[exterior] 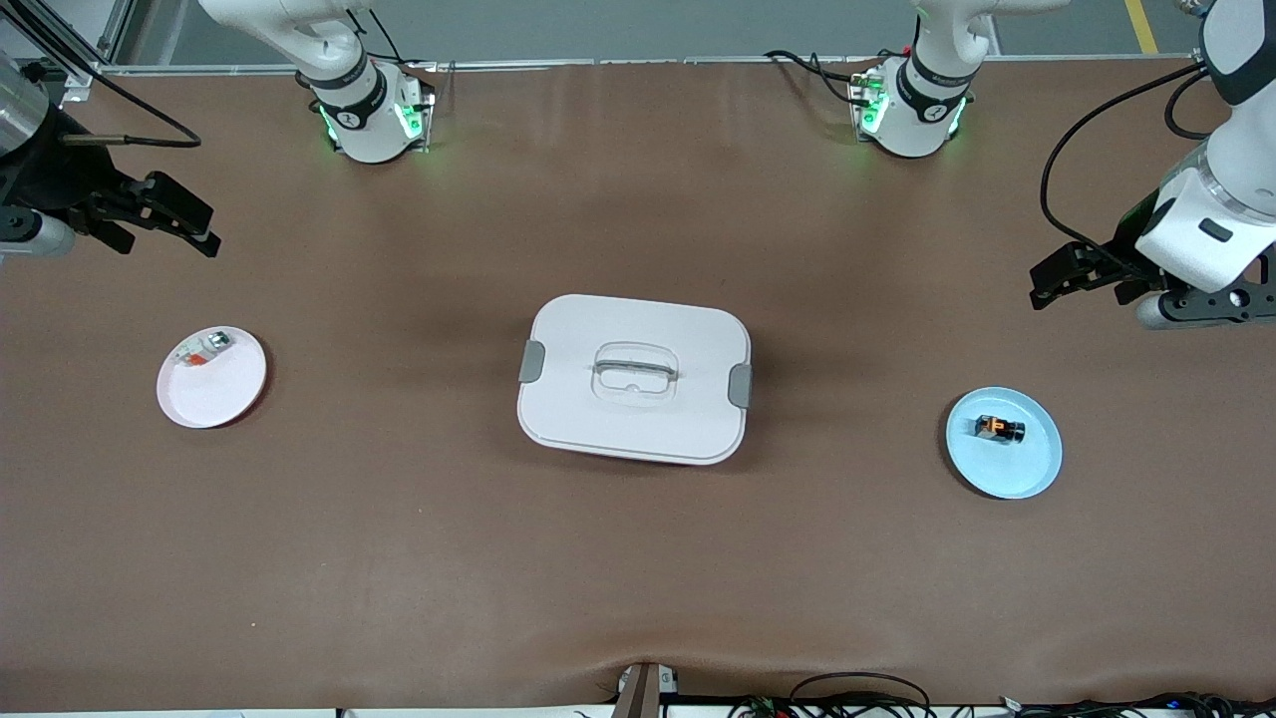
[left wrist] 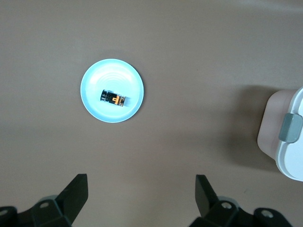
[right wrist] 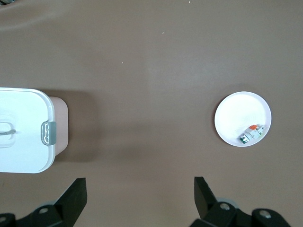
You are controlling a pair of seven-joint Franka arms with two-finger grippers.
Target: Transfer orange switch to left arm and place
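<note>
My left gripper (exterior: 1057, 282) hangs in the air over bare table at the left arm's end, jaws spread wide with nothing between them; in the left wrist view its two black fingers (left wrist: 75, 194) stand well apart. My right gripper (exterior: 194, 221) hangs over bare table at the right arm's end, jaws likewise spread and empty; its fingers (right wrist: 75, 196) show well apart in the right wrist view. The orange switch (exterior: 999, 429) lies on its side on the blue plate (exterior: 1027, 474), which rests on the table toward the left arm's end, nearer to the front camera than my left gripper's position; the switch sits close to the middle of that plate, untouched by either gripper. The box (exterior: 634, 378) stands at the middle of the table between the two plates, lid on, grey latches at both short ends. The white plate (exterior: 214, 394) rests toward the right arm's end and carries a small clear-white part (exterior: 204, 349) with red and green bits near its rim. The brown table (exterior: 638, 558) bears all of these.
</note>
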